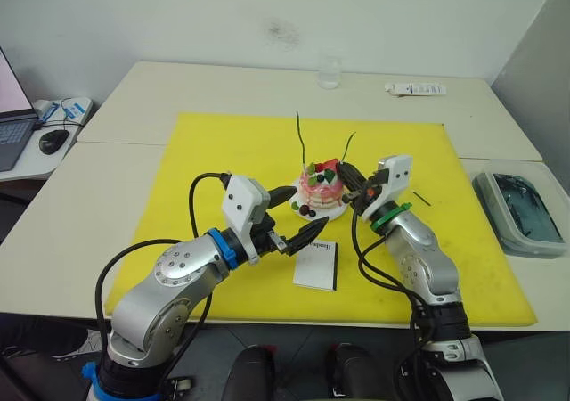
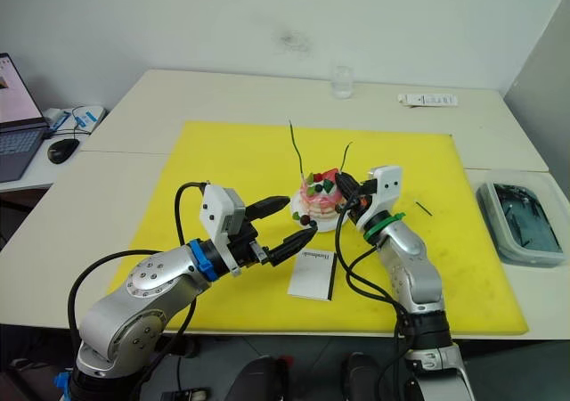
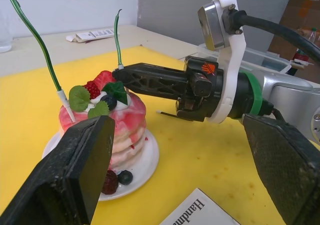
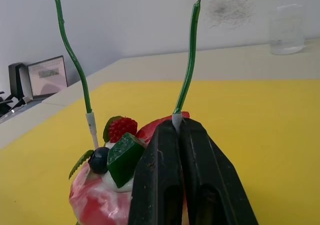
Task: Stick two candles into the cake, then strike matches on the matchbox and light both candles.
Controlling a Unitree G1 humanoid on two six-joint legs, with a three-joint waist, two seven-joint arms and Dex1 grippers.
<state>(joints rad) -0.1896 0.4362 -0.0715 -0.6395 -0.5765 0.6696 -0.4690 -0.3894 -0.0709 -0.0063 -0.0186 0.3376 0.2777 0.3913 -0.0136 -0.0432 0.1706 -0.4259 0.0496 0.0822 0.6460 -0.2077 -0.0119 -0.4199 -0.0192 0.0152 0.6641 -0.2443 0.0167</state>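
I read the task as roughly at its midpoint. The cake (image 1: 322, 190) sits on its white plate (image 3: 145, 161) near the middle of the yellow mat (image 1: 223, 151), and both candles stand in its top: the first candle (image 4: 75, 65) is planted unaided on the cake's left side, and the second candle (image 4: 187, 60) rises from the right side with its pale base pinched between the closed fingers of the right gripper (image 4: 176, 127), so I judge that it is seated but not yet released. The left gripper (image 1: 297, 216) hovers just beside the cake on its left, fingers spread and holding nothing. Neither candle shows a flame. The matchbox (image 1: 317, 264) lies flat on the mat in front of the cake, untouched. One match (image 1: 421, 200) lies on the mat to the right of the cake. Striking and lighting are still to do. A clear lidded container (image 1: 519, 212) rests on the table to the right of the mat; I cannot tell its contents. A glass (image 1: 329, 72) stands at the far table edge.
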